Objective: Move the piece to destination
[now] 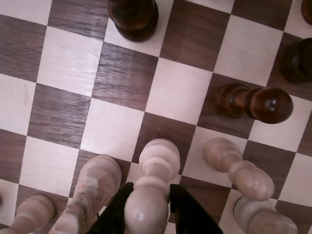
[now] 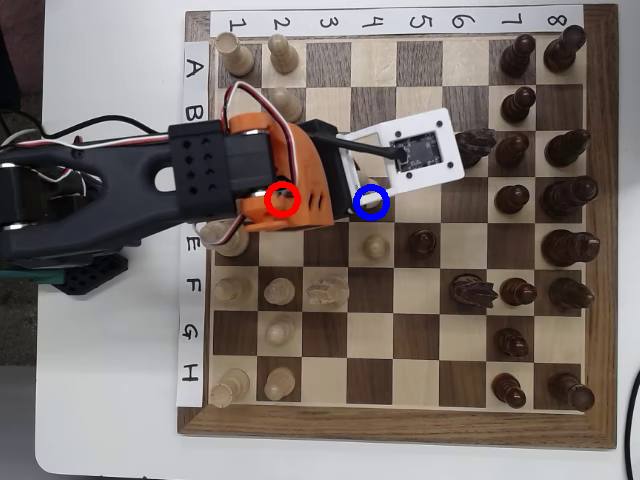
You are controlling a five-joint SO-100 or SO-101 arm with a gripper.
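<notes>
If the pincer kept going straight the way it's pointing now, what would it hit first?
Likely the board beneath the pale pawn already held between the pincer fingers. Depth is hard to judge in the wrist view.

A white bench (image 2: 110,400) carries a dark-framed wooden chessboard (image 2: 400,425) of brown and cream squares, with white paper strips of numbers along its top edge and letters down its left in the overhead view.
</notes>
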